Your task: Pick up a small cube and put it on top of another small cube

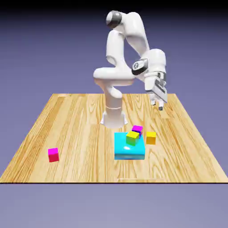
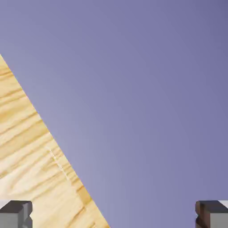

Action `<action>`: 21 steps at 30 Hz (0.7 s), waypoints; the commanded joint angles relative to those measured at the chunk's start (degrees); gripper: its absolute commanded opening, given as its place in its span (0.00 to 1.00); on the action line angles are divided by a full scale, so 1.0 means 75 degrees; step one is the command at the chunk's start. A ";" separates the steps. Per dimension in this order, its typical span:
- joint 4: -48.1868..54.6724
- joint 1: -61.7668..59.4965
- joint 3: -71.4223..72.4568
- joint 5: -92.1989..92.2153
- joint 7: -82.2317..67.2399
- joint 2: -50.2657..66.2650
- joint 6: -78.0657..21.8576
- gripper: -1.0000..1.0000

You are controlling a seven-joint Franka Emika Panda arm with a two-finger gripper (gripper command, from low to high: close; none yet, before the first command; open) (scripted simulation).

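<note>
**Mara:** Orange cube (image 1: 151, 137) first. Where does it lie from the jaws?

**Theo:** Below the gripper (image 1: 157, 105), nearer the camera in the exterior view, and a touch toward that view's left. It rests on the wooden table (image 1: 67, 129), just beside the flat cyan block (image 1: 129, 150), well apart from the fingertips.

**Mara:** And the jaws themselves?

**Theo:** Spread wide, with nothing between them. The hand view shows both grey tips at its bottom corners, and only a table edge and backdrop ahead, no cube at all.

**Mara:** So the hand isn't aimed at it.

**Theo:** I'd judge not; it needs to tilt and descend toward the cube.

**Mara:** Long axis?

**Theo:** None to speak of; it's a cube, so either pair of faces should serve.

**Mara:** Stacking targets?

**Theo:** A yellow-green cube (image 1: 132, 137) and a magenta cube (image 1: 137, 129) sit on the block; another magenta cube (image 1: 53, 154) lies far off to the exterior view's left.
</note>
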 commanded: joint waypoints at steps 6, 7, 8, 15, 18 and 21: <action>-0.0124 -0.0213 0.1662 -0.0867 -0.0225 -0.0157 -0.0259 0.50; -0.0145 -0.0248 0.1938 -0.1011 -0.0262 -0.0183 -0.0302 0.50; -0.0166 -0.0284 0.2215 -0.1156 -0.0300 -0.0209 -0.0345 0.50; -0.0311 -0.0532 0.4153 -0.2167 -0.0562 -0.0392 -0.0647 0.50; -0.0373 -0.0638 0.4984 -0.2600 -0.0675 -0.0470 -0.0776 0.50; -0.0435 -0.0744 0.5814 -0.3033 -0.0787 -0.0549 -0.0905 0.50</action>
